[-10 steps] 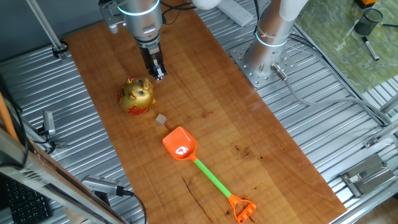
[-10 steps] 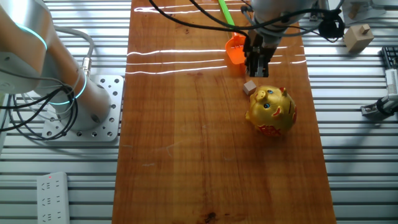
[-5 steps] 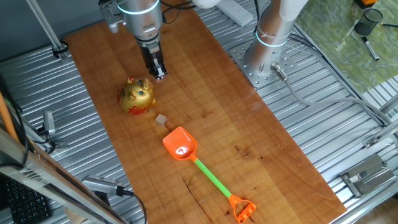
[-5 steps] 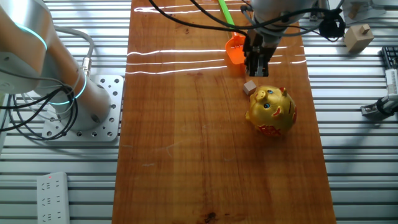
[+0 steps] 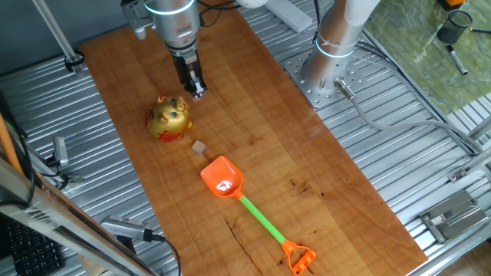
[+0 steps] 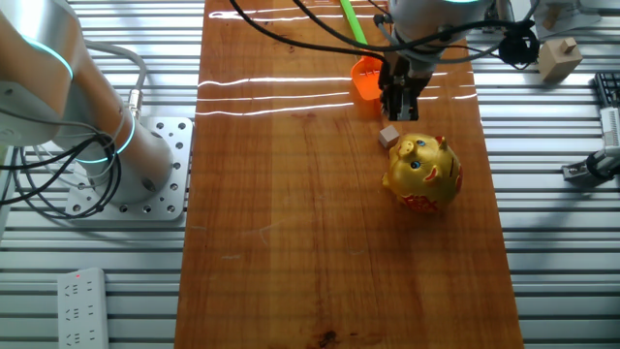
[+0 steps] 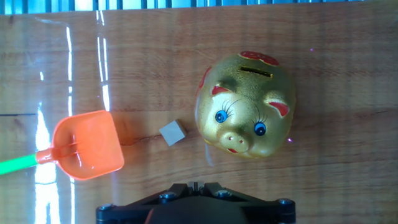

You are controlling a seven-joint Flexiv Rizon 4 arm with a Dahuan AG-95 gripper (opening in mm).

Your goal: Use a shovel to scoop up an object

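Observation:
The shovel (image 5: 253, 208) lies flat on the wooden table, orange scoop blade (image 5: 222, 177) toward the cube, green shaft and orange loop end (image 5: 299, 257) toward the near edge. Its blade also shows in the hand view (image 7: 87, 145) and in the other fixed view (image 6: 366, 76). The tiny tan cube (image 5: 199, 146) sits just beyond the blade; it also shows in the hand view (image 7: 172, 132) and the other fixed view (image 6: 388, 137). My gripper (image 5: 196, 90) hangs above the table beyond the golden figurine, fingers together and empty (image 6: 398, 109).
A golden piggy-bank figurine (image 5: 169, 117) with red patterns stands next to the cube (image 7: 245, 106). The wooden board (image 5: 307, 161) lies on slatted metal. The arm's base (image 5: 331, 54) stands at the right; another arm stands in the other fixed view (image 6: 68, 107).

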